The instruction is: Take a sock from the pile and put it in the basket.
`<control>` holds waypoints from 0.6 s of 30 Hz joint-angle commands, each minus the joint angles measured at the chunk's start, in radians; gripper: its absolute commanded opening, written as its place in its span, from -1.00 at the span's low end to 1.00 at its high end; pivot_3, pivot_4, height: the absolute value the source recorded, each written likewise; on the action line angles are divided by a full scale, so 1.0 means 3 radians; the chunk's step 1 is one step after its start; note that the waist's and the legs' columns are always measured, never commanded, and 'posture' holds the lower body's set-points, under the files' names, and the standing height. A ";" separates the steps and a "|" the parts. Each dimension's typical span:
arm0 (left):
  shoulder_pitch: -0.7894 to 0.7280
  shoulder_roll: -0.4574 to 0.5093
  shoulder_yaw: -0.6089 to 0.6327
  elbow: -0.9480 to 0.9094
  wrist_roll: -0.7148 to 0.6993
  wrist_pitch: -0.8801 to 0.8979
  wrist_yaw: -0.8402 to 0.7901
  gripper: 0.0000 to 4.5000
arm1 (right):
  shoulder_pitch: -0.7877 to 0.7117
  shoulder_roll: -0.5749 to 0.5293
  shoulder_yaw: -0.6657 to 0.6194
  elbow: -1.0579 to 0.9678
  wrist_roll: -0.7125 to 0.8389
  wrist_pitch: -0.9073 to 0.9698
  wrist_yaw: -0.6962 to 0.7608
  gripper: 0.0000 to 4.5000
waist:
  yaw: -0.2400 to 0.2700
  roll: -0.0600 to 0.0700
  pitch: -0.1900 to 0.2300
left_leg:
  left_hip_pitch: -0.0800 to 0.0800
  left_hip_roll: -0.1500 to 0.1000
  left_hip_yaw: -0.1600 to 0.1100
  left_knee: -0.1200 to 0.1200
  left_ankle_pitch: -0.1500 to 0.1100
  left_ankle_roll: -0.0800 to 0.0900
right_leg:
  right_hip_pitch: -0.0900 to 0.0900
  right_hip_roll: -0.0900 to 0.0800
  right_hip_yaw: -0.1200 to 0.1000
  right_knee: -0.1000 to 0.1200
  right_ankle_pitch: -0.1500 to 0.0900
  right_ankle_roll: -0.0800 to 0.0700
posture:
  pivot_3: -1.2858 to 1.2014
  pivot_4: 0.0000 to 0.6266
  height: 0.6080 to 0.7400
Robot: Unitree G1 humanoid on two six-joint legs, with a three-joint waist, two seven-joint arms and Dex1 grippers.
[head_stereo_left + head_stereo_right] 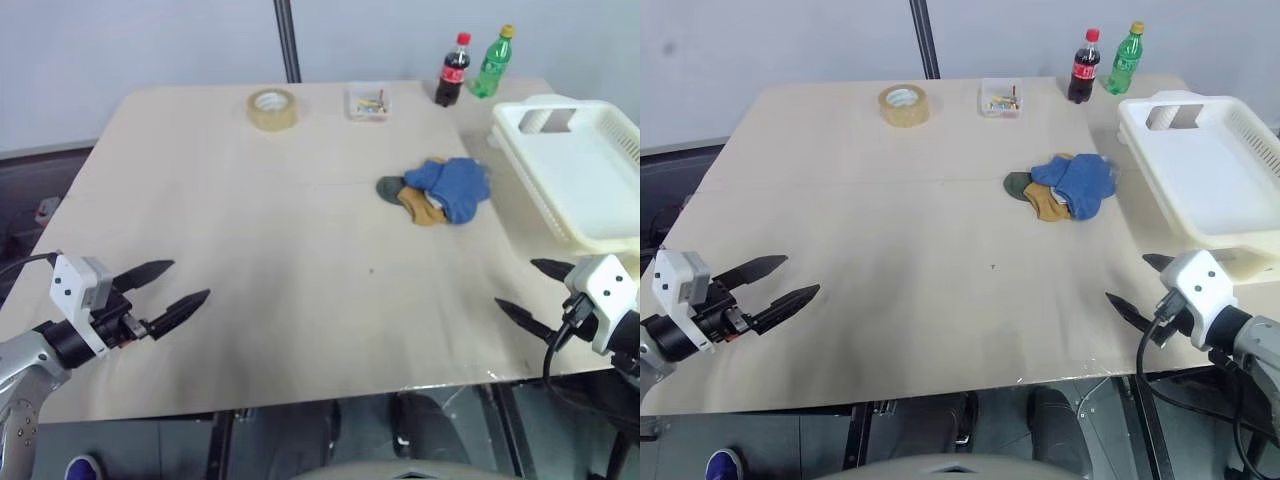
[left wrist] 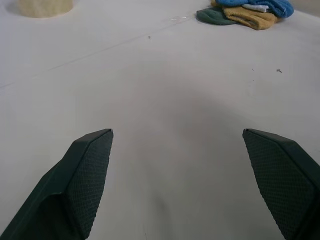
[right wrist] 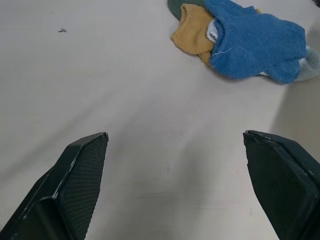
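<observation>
The basket [image 1: 590,190] at 3 o'clock is cut by the picture's edge. Small box [image 1: 367,103] contents at 12 o'clock are too small to tell.

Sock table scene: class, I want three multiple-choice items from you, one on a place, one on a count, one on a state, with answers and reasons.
1. Where does the basket stand relative to the pile?
A. on the robot's right
B. on the robot's left
C. under it

2. How many bottles stand at the table's far edge?
A. one
B. two
C. four

3. What state are the left gripper and right gripper in?
A. both open, empty
B. both shut on socks
C. one holding the tape roll

Answers:
1 A, the basket sits at the table's right edge beside the pile.
2 B, a cola bottle and a green bottle.
3 A, the fingers are spread with only table between.
</observation>
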 commanded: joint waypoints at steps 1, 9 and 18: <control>-0.0070 0.0052 0.0032 -0.0105 -0.0089 0.0043 0.0003 0.97 | -0.0097 -0.0052 -0.0022 -0.0098 0.0003 0.0027 -0.0055 1.00 | 0.0000 0.0000 0.0000 | 0.0000 0.0000 0.0000 0.0000 0.0000 0.0000 | 0.0000 0.0000 0.0000 0.0000 0.0000 0.0000 | 0.03 -0.52 1.00; -0.0160 0.0027 -0.0042 -0.0289 -0.0236 0.0213 0.0012 0.97 | -0.0347 -0.0004 0.0262 -0.0073 -0.0040 0.0228 -0.0223 1.00 | 0.0006 0.0000 0.0000 | -0.0001 -0.0001 0.0001 -0.0002 0.0001 0.0002 | -0.0003 0.0000 0.0000 0.0000 0.0000 -0.0001 | 0.03 -0.52 1.00; -0.0622 -0.0047 -0.0563 -0.0531 -0.0285 0.0085 -0.0080 0.97 | -0.1710 0.0630 0.1196 0.1007 -0.0629 0.0181 -0.0955 1.00 | -0.0018 -0.0003 0.0000 | 0.0003 0.0000 0.0009 0.0001 0.0002 0.0002 | -0.0003 0.0003 -0.0004 0.0003 0.0003 -0.0003 | 0.03 -0.52 1.00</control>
